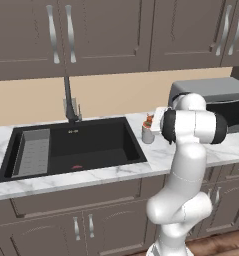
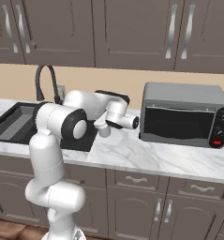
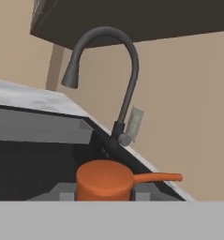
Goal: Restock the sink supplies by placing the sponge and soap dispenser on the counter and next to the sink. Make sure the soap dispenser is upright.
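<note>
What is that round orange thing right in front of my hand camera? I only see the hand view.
Observer: It is the pump top of the soap dispenser. In the left base view its white bottle is upright.
Operator: Where is the bottle, in the sink?
Observer: No, it is at the counter, just to the right of the sink. I cannot tell if its bottom touches the marble.
Operator: What else is on that side?
Observer: A grey toaster oven stands on the counter farther right.
</note>
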Controlling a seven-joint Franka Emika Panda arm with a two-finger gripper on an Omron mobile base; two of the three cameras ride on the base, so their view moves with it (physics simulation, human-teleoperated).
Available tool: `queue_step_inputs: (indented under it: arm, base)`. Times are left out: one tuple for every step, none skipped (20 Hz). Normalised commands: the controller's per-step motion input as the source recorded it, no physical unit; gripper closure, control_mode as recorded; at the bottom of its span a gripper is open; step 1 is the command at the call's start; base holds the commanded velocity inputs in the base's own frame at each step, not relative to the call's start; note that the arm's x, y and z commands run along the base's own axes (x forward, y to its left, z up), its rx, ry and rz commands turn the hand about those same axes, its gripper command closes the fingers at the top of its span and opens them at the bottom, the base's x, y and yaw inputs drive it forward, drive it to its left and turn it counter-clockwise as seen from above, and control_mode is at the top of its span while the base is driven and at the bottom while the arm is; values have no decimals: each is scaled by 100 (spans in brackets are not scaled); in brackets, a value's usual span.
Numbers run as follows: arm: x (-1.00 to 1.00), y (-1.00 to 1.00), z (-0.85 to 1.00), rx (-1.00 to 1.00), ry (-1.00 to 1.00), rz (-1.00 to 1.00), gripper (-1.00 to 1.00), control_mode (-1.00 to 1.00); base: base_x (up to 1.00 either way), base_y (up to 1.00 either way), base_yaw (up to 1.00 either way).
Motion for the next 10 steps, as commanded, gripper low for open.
queue_step_inputs:
  arm:
    - [0, -16, 0, -11, -17, 0, 100, -100]
    - [0, -19, 0, -11, -17, 0, 100, -100]
    - [0, -12, 0, -11, -10, 0, 100, -100]
    - [1, 0, -22, -11, -1, 0, 100, -100]
    - [9, 0, -29, -11, 0, 0, 100, -100]
    - [19, 0, -40, -9, 0, 1, 100, -100]
    - [29, 0, -46, -7, 0, 3, 100, -100]
    - [32, 0, -54, -4, 0, 3, 100, -100]
    - [35, 0, -58, -3, 2, 4, 100, -100]
    - [40, 0, -60, 0, 5, 3, 100, -100]
  base:
    - [0, 0, 0]
    - [0, 0, 0]
    - [0, 0, 0]
    - [0, 0, 0]
    - [0, 0, 0]
    - [0, 0, 0]
    - [0, 0, 0]
    - [0, 0, 0]
    - [0, 0, 0]
    - [0, 0, 0]
